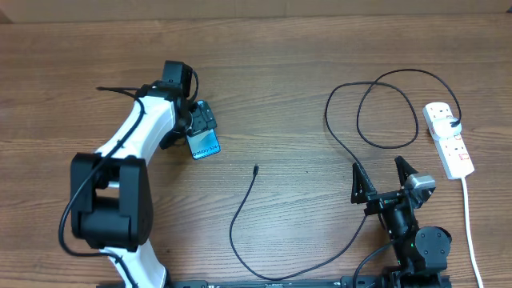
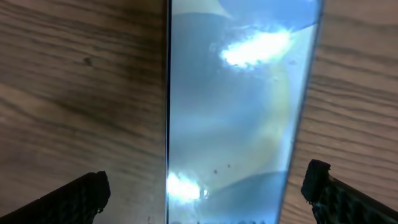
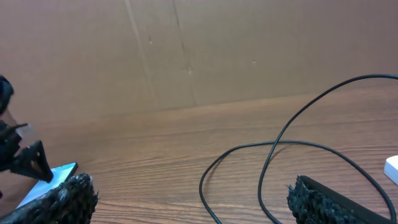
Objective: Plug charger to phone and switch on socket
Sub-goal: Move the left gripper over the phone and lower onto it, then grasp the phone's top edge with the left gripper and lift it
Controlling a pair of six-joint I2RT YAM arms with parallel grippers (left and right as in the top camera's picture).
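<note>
The phone lies on the wood table at the left, its blue screen up. In the left wrist view the phone fills the middle. My left gripper hovers over its far end, open, with a gap between each finger and the phone's edges. The charger cable loops across the table, and its plug tip lies loose in the middle, right of the phone. The white socket lies at the right. My right gripper is open near the front right, holding nothing, with cable ahead of it.
A thick white cord runs from the socket toward the front edge. The cable's big loops lie beyond my right gripper, left of the socket. A brown cardboard wall stands at the table's far side.
</note>
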